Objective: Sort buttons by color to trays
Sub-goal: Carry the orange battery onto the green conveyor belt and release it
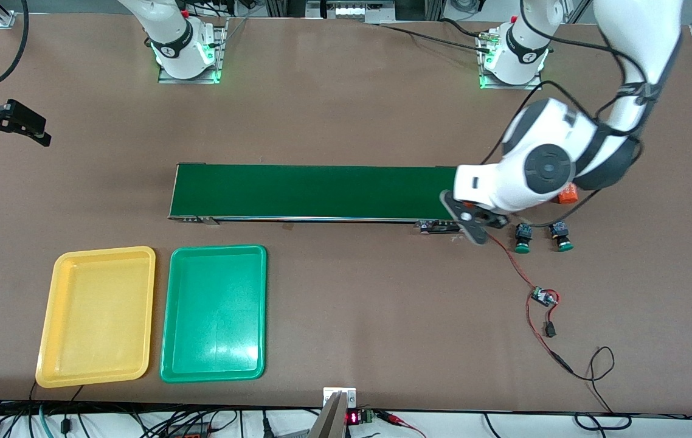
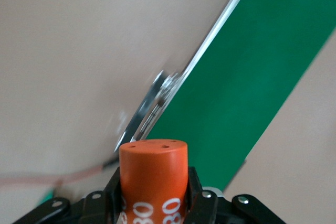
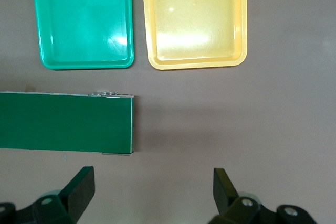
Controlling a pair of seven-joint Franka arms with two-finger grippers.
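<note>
Two green-capped buttons point(image 1: 523, 238) point(image 1: 562, 237) stand on the table, nearer to the front camera than the conveyor's end at the left arm's side. My left gripper point(image 1: 470, 214) point(image 2: 153, 182) hangs over that end of the belt, shut on an orange cylinder point(image 2: 153, 174) printed with white digits. The yellow tray point(image 1: 98, 316) point(image 3: 195, 59) and the green tray point(image 1: 214, 313) point(image 3: 84, 61) lie side by side with nothing in them, nearer to the front camera than the belt's other end. My right gripper point(image 1: 33, 131) point(image 3: 152, 182) waits open over bare table at the right arm's end.
The long dark-green conveyor belt point(image 1: 315, 191) point(image 3: 63, 121) crosses the table's middle. Another orange cylinder point(image 1: 568, 194) peeks out beside the left arm's wrist. A red wire with a small circuit board point(image 1: 543, 297) trails from the belt's end toward the front camera.
</note>
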